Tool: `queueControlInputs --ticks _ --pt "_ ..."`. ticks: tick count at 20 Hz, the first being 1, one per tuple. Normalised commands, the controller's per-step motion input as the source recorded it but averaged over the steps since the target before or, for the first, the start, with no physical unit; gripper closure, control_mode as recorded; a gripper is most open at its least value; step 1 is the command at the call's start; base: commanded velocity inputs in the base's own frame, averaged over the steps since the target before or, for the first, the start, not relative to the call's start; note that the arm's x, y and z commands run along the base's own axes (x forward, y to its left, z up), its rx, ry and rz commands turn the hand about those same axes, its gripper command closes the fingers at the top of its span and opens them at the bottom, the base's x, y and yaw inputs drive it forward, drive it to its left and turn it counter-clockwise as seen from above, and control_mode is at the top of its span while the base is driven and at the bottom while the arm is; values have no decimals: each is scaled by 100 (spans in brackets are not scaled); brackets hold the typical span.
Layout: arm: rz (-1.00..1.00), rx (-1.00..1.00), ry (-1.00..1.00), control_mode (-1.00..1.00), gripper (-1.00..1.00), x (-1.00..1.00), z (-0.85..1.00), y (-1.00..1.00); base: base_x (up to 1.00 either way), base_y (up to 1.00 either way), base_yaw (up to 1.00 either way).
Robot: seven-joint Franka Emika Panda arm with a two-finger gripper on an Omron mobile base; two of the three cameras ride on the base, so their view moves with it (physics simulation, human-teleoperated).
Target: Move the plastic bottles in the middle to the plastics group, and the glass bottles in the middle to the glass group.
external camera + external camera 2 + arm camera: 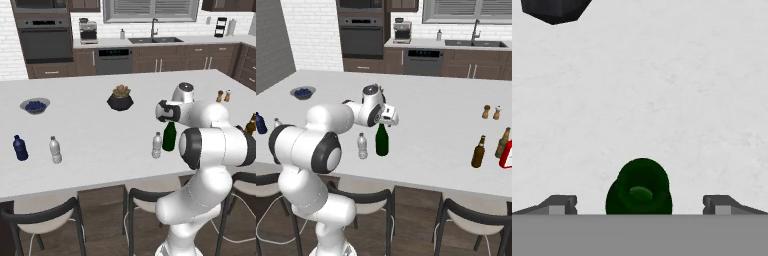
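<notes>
A long white counter point(100, 140) runs across the kitchen, with dark chairs point(45, 220) tucked under its near edge. The white arm point(215, 145) reaches over the middle of the counter, and its gripper point(640, 205) hangs directly above the dark green wine bottle point(382, 141), fingers point(559, 204) spread wide to either side of the neck, released and grasping nothing. Just left of the green bottle stands the small clear water bottle point(362, 146). Far to the left are the dark blue bottle point(20, 148) and a second clear bottle point(55, 150). On the right stand two brown glass bottles point(479, 152), close together near the counter's edge. Farther back sit a black planter point(120, 99), a bowl of blueberries point(35, 105) and two tiny shakers point(491, 112).
</notes>
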Motion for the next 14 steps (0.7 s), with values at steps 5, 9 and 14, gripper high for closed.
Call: queueControlInputs --ticks 5,9,14 --pt "0 0 -1 -100 -100 8 -11 4 0 0 0" --pt "0 0 0 -100 -100 11 -13 0 0 0 0" --pt "0 0 0 -100 -100 9 -8 0 0 0 0"
